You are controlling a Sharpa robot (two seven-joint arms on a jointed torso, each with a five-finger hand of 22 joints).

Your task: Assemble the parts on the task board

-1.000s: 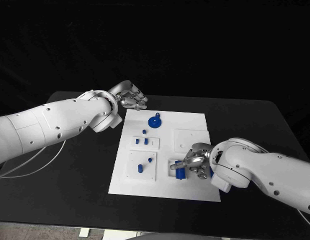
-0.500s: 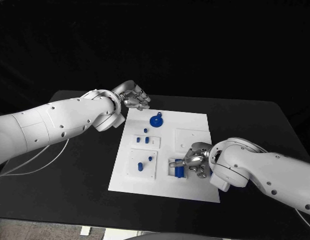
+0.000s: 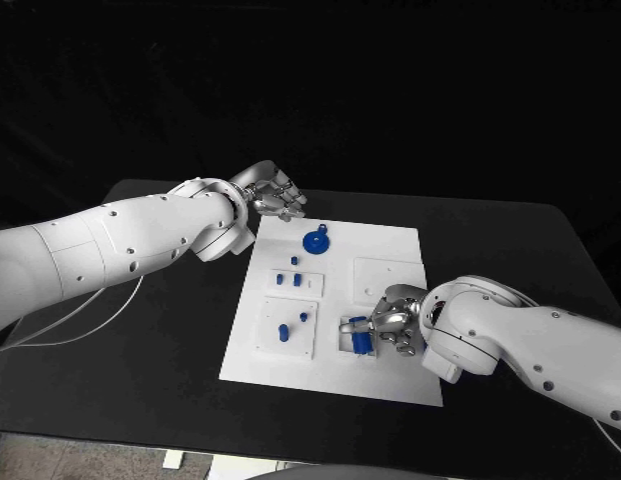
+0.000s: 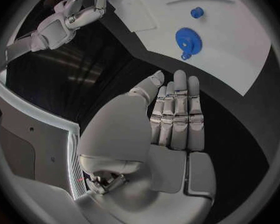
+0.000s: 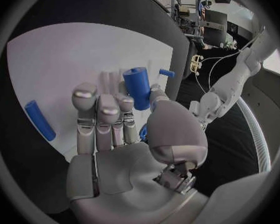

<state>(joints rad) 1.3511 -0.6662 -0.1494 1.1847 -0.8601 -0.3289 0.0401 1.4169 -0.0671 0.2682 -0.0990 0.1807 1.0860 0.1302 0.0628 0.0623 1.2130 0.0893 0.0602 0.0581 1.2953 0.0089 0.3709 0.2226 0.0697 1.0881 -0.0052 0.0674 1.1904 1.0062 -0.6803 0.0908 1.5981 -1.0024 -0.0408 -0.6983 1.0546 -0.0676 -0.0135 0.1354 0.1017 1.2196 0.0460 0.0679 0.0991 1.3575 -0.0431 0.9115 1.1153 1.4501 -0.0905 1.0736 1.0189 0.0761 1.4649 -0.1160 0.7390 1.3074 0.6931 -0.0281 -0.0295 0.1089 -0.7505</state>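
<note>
On the task board [image 3: 333,300], head view, the right hand [image 3: 392,325] rests at its near right corner over a blue cylinder [image 3: 359,340]. Left wrist: left hand [image 4: 174,117], fingers straight and together, empty, just off the board's far corner. Right wrist: fingers curl beside the cylinder [image 5: 137,87]. It looks light, rigid, smooth; best gripped mid-barrel.

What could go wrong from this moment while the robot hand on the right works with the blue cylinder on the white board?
1. The right robot hand has its fingers curled beside the blue cylinder, not gripping it, so it may slip or tilt.
2. A second small blue rod lies loose on the white task board beside that hand and could be knocked away.
3. The left robot hand hovers near the round blue disc part and might bump it.
</note>
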